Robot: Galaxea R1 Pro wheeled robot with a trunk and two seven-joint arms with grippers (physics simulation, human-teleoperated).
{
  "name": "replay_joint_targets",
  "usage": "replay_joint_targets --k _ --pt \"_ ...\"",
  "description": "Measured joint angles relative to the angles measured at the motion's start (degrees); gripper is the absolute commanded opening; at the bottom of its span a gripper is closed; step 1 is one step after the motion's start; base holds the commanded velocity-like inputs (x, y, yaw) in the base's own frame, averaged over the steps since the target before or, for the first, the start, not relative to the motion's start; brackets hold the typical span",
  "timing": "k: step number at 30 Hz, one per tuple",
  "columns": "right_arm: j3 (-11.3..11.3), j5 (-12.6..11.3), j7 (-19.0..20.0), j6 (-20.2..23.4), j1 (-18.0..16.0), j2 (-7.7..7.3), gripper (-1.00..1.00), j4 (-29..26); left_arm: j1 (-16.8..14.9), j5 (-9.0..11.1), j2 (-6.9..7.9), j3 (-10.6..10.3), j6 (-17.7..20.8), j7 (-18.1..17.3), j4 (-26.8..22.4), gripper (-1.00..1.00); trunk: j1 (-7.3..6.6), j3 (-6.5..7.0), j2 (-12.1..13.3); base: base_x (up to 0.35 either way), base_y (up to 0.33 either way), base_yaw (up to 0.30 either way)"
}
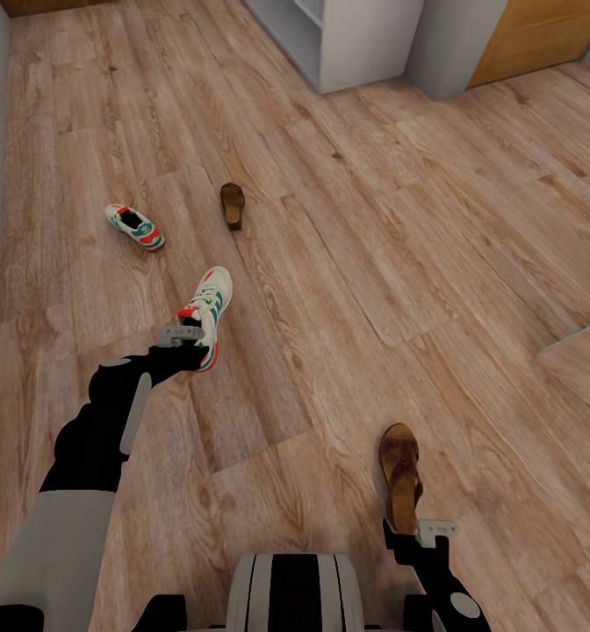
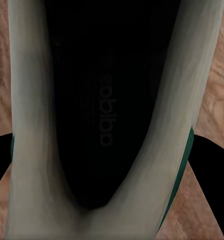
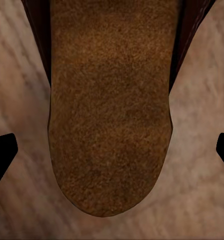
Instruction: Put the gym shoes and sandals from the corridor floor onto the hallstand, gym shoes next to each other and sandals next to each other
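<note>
Left gripper (image 1: 190, 344) seemingly pinches the sneaker (image 1: 205, 313) heel; right gripper (image 1: 415, 533) spreads wide around the sandal (image 1: 400, 476): either could slip

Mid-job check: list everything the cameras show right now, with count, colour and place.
gym shoes: 2, white with teal stripes and orange-red patches; near one at the left gripper, far one on the floor beyond it.
sandals: 2, dark brown with tan insoles; near one ahead of the right gripper, far one mid-floor.
corridor floor: 1, light-brown wood planks.
hallstand: 1, white, far end.
door: 1, orange-brown, far right.
left gripper: at the near gym shoe's heel.
right gripper: open, at the near sandal's heel.
</note>
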Motion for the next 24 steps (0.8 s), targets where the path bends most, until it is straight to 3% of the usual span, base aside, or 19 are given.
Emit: replay_joint_targets --k 19,24 --pt "0.0 0.0 0.0 0.0 0.0 0.0 1.0 0.0 0.0 0.0 0.04 0.0 0.0 0.0 0.0 -1.0 0.0 -0.13 0.0 0.009 -0.001 0.0" --pt "0.0 0.0 0.0 0.0 0.0 0.0 1.0 0.0 0.0 0.0 0.04 0.0 0.0 0.0 0.0 -1.0 0.13 -1.64 -0.1 0.0 0.0 0.0"
